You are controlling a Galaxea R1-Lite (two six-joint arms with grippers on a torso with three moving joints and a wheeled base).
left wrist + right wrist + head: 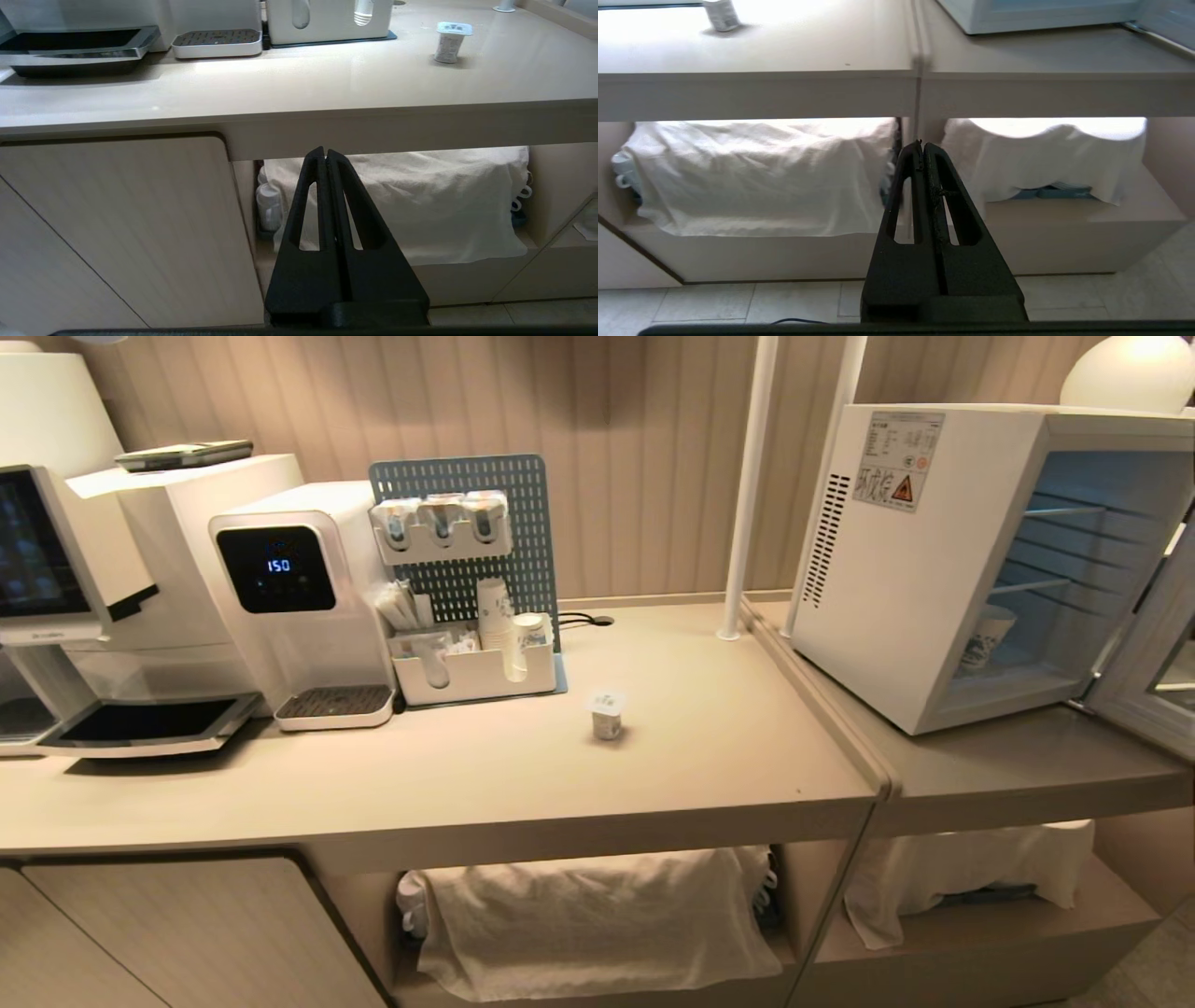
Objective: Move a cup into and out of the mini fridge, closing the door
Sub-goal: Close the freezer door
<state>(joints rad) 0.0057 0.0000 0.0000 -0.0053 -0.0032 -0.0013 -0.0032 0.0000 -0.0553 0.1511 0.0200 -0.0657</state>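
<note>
cup (pixel 985 637) on mini fridge (pixel 943 569) floor, door (pixel 1153 663) swung open | left gripper (pixel 326 151), right gripper (pixel 923 145) parked below tabletop (pixel 700 756), jaws pressed together, empty | left: take cup out, close door

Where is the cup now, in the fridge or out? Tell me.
In. The cup stands upright on the floor of the mini fridge, under its wire shelves, with the door swung open to the right.

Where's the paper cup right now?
In the head view the cup stands inside the mini fridge on the right, on its floor below the wire shelves, with the door swung open.
</note>
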